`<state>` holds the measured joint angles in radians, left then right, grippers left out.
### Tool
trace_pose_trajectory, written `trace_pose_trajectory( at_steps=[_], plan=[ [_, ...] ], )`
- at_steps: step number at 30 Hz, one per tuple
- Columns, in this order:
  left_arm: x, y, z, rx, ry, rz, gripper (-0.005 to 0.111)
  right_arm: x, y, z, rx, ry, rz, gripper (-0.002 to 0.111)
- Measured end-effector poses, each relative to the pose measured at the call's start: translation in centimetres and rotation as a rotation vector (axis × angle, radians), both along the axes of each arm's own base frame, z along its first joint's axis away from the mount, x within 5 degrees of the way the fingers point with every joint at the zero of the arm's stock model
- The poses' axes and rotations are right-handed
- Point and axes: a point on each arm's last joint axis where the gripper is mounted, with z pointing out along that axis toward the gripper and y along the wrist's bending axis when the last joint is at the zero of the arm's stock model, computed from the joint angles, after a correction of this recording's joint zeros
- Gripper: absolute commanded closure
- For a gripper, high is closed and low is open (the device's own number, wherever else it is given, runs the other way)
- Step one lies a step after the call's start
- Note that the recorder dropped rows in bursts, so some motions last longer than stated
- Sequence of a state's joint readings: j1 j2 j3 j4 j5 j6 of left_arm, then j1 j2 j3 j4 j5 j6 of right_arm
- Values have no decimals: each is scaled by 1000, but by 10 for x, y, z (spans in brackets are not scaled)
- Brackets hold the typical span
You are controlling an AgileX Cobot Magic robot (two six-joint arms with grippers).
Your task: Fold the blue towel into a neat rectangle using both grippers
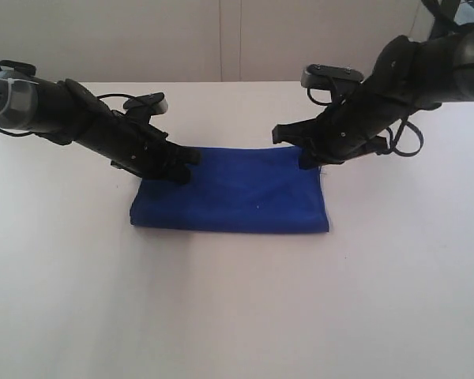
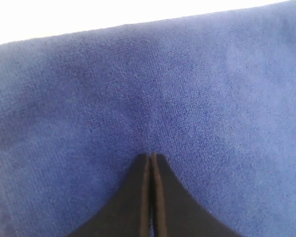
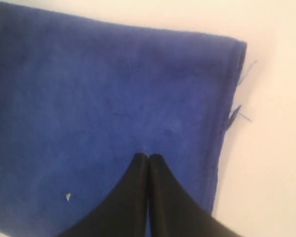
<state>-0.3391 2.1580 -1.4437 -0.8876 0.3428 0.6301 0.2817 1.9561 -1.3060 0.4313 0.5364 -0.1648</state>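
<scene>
**Listener:** What is on your screen?

**Operator:** I see a plain white tabletop (image 1: 237,316). At its centre a deep royal-blue, fuzzy rectangular towel (image 1: 237,197) lies flat, its long side running from nine to three o'clock.

**Listener:** Where are the arms?

**Operator:** My black jawed left gripper (image 1: 180,172) is on a dark cabled arm reaching in from nine o'clock. It rests on the towel's ten o'clock corner. Its fingers are pressed together with the tips touching the cloth. I cannot tell whether any fabric is pinched between them. My black jawed right gripper (image 1: 310,158) comes in from two o'clock and sits at the towel's two o'clock corner. Its fingers are likewise together, tips above the cloth.

**Listener:** Anything else?

**Operator:** Thin loose blue threads (image 3: 239,116) stick out from the towel's short edge just beside the right gripper. A tiny white speck (image 3: 67,196) sits on the cloth.
</scene>
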Motion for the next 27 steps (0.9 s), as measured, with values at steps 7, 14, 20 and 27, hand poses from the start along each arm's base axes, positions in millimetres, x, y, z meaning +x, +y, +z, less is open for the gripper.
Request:
trace_pose_trajectory(
  at_steps=[7, 14, 20, 27],
  plan=[
    [0, 0, 0, 0, 0, 0, 107, 8, 11, -22, 30, -31, -29, 108],
    [0, 0, 0, -1, 1, -1, 107, 11, 14, -52, -2, 4, -15, 108],
    [0, 0, 0, -1, 1, -1, 107, 10, 9, -53, -14, 27, -4, 108],
    [-1, 0, 0, -4, 8, 0, 107, 8, 7, -30, -8, -7, 11, 108]
  ],
)
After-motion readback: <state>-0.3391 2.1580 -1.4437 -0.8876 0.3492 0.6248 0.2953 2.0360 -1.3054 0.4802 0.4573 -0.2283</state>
